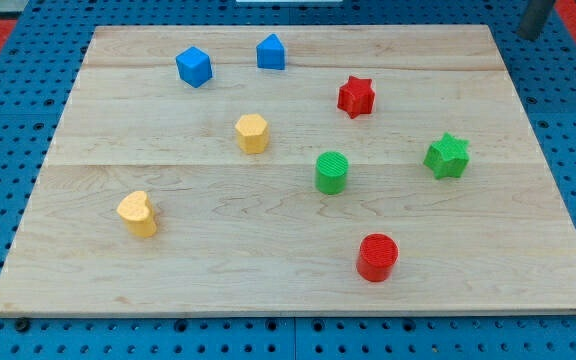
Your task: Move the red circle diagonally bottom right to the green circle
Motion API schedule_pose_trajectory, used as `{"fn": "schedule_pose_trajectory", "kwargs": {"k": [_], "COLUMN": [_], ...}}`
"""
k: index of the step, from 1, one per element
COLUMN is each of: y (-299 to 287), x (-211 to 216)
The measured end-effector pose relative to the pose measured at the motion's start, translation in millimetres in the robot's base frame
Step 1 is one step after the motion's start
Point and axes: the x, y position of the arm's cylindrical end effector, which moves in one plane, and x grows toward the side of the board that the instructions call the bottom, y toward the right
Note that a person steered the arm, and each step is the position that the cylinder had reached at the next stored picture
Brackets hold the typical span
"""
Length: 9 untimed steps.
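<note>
- Camera view shows a dark rod (534,17) at the view's top right corner, past the board's edge and cut off by the frame.
- Its lower end, the tip, cannot be made out with certainty; the arm carries no jaws, so no open or closed state can be told.
- Whether the visible rod end touches anything cannot be told; it stands well apart from every block.
- Away from the rod, down and toward the view's left, is the red star (356,96) on the wooden board (268,270).
- Farther down but nearer to the rod, near the board's right side, sits the green star (447,156).
- Leftward of the green star, apart from it, stands the green circle (332,172), an upright cylinder near the board's middle.
- The red circle (377,257), also an upright cylinder, lies farthest down from the rod on this side, toward the view's bottom and slightly right of the green circle, not touching it.
- Well to the rod's left along the board's top sit two blue blocks: a blue house-shaped block (271,52) and a blue cube (194,67), near each other but apart.
- A yellow hexagonal block (252,133) lies left of the green circle.
- A yellow heart (138,213) is farthest from the rod, toward the view's lower left.
- The board rests on a blue perforated table (8,150).
</note>
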Motion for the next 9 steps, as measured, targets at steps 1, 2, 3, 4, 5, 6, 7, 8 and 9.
{"fn": "schedule_pose_trajectory", "kwargs": {"k": [1,2,3,4,5,6,7,8,9], "y": [-29.5,-62.7,-65.8,-65.8,-65.9,-53.3,-53.1,-53.2,-53.2], "x": [57.3,80.4,80.7,80.7,80.7,81.4,111.7,161.7,194.1]}}
